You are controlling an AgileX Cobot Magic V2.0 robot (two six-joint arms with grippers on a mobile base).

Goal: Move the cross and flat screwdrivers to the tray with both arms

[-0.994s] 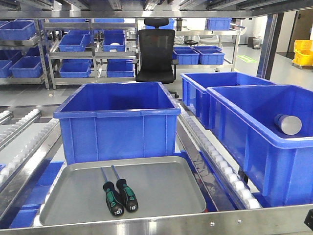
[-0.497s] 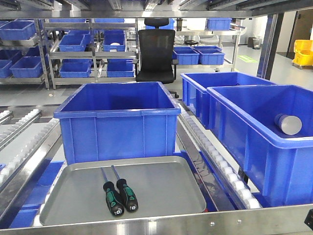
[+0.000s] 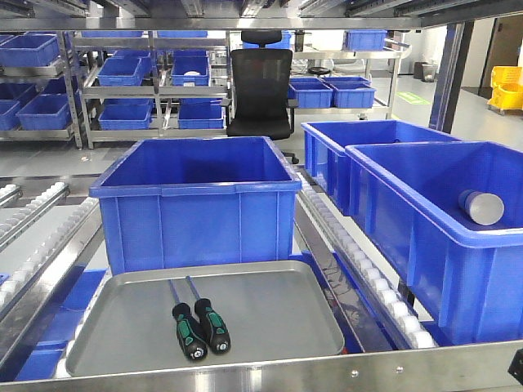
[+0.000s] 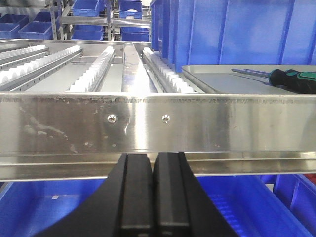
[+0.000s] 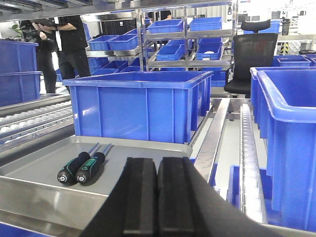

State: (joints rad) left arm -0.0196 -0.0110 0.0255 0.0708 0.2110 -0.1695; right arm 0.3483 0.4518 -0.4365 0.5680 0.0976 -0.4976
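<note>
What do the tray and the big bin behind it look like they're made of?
The tray looks like matte grey metal: dull sheen, soft reflections, rolled rim. The bin looks like glossy blue moulded plastic, going by its ribbed walls and thick lip.

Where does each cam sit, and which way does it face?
Front view: high, looking down on the grey tray holding two screwdrivers; a bit of the robot visible at the lower right edge.
Left wrist: low, about level with the steel rail, facing forward; shut left gripper at bottom.
Right wrist: near the tray's front right, facing the blue bin; shut right gripper at bottom.
Shared: all three show tray and screwdrivers.
</note>
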